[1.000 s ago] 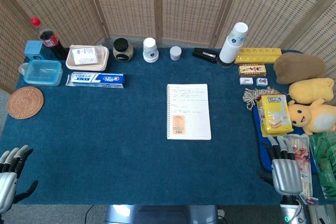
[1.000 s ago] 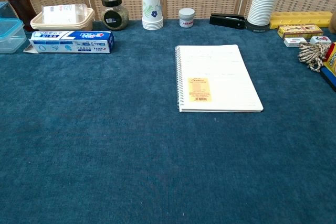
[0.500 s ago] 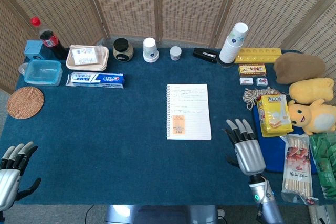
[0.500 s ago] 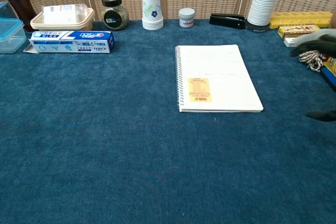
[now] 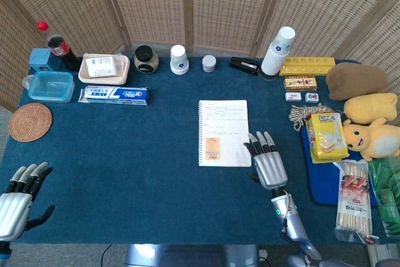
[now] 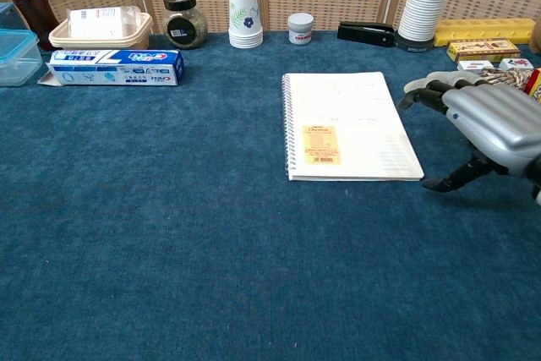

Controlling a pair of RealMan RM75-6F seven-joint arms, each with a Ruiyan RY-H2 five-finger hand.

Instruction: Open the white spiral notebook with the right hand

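One hand matters here: the right hand (image 6: 489, 131), fingers spread and holding nothing, sits just beside the free edge of the closed notebook (image 6: 351, 124) to its left, so fingertips should probably hook under that edge and lift toward the spiral.

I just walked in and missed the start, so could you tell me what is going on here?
The robot is set to open the notebook, which lies closed and flat in the middle of the table, spiral on its left. The right hand is beside the notebook's lower right corner, fingers spread, holding nothing and apparently not touching it. The left hand sits open at the table's near left corner, away from everything.
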